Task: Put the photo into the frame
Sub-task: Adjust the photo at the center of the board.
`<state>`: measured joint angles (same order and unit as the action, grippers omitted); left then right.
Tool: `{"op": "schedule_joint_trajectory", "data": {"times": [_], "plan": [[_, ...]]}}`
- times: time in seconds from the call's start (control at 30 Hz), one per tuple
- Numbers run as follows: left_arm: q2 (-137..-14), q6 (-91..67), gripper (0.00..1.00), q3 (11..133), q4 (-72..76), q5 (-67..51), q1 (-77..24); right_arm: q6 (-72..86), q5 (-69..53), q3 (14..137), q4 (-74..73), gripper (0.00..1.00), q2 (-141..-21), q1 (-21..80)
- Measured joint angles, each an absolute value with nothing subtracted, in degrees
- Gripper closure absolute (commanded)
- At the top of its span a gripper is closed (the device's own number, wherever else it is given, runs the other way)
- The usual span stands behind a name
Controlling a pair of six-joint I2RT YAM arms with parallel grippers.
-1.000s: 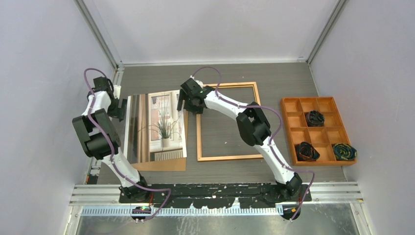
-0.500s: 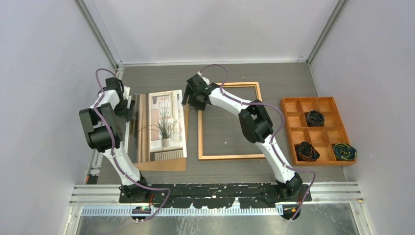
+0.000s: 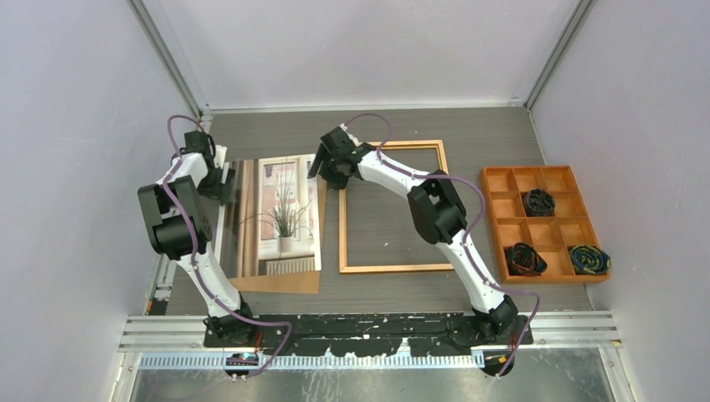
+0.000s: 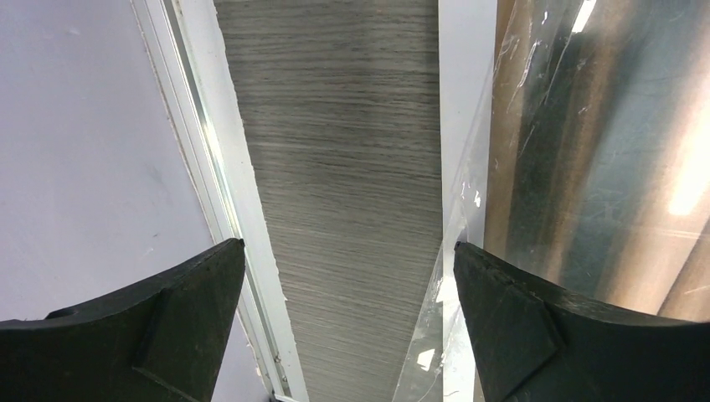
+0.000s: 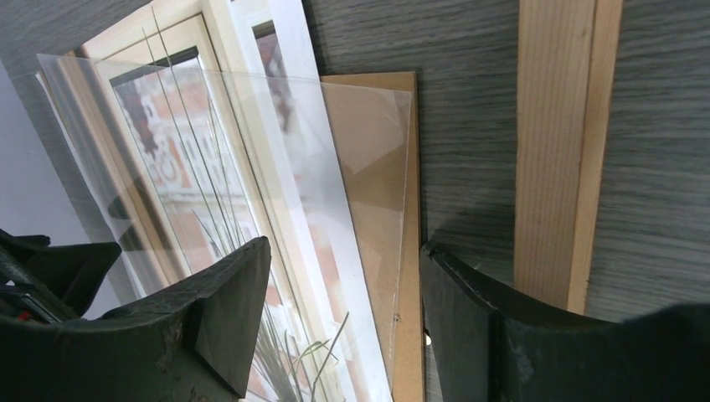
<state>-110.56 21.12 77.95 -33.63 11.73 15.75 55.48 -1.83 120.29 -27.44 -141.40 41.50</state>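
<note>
The photo (image 3: 285, 213) lies face up on the table, left of the frame (image 3: 392, 269), an empty wooden border. A clear pane (image 3: 243, 222) lies over the photo, and both rest on a brown backing board (image 3: 280, 283). My left gripper (image 3: 219, 180) is open at the pane's left edge. In the left wrist view its jaws (image 4: 345, 247) stand wide over bare table, with the right finger beside the pane (image 4: 586, 126). My right gripper (image 5: 343, 276) is open and straddles the right edges of the pane (image 5: 352, 142), photo (image 5: 251, 167) and board (image 5: 409, 318). The frame (image 5: 557, 151) passes just to its right.
An orange compartment tray (image 3: 486, 219) at the right holds three dark coiled items (image 3: 539, 202). White walls enclose the table. A metal rail (image 4: 197, 142) runs along the left wall close to my left gripper.
My left arm has moved slightly right and down, bringing its gripper closer to the pane's left edge. My right gripper has moved slightly back and its jaws have narrowed.
</note>
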Motion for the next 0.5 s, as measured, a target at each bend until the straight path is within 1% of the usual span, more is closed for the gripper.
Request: {"op": "schedule_joint_trajectory", "data": {"times": [0.5], "plan": [[-110.6,22.0,0.03,77.6,-32.9,11.4,15.7,56.0,-1.9,119.7,-27.3,0.31,-141.3,41.4]]}}
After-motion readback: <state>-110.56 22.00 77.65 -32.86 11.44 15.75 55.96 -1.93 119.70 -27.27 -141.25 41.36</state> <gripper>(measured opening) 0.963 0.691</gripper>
